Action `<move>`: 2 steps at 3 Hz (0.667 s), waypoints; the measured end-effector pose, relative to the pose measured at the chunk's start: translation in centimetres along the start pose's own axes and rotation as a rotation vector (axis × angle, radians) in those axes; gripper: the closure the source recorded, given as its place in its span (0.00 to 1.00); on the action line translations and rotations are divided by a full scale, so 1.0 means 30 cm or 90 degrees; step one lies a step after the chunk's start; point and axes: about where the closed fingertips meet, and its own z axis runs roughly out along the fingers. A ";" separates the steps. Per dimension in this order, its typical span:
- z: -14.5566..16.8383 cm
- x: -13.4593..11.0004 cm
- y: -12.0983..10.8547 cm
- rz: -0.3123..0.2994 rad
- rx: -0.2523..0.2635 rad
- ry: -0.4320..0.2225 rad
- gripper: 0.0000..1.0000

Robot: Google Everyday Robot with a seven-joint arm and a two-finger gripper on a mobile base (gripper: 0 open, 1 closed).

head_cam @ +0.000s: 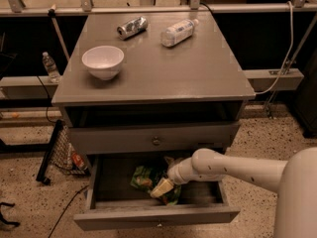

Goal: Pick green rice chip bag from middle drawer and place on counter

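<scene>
The green rice chip bag (144, 176) lies crumpled inside the open middle drawer (156, 217), left of its centre. My white arm reaches in from the right, and my gripper (162, 187) is down in the drawer at the bag's right edge, touching or just over it. Its tan tip covers part of the bag. The counter (163, 73) is the grey top of the cabinet above.
On the counter stand a white bowl (103, 61) at the left, a lying can (132, 27) and a lying clear bottle (178, 32) at the back. The upper drawer with a round knob (156, 141) is closed. A water bottle (49, 66) and a black mesh item (63, 152) are left of the cabinet.
</scene>
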 end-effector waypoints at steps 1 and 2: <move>0.029 0.013 -0.008 0.006 0.004 0.005 0.00; 0.052 0.033 -0.012 0.015 0.004 0.008 0.18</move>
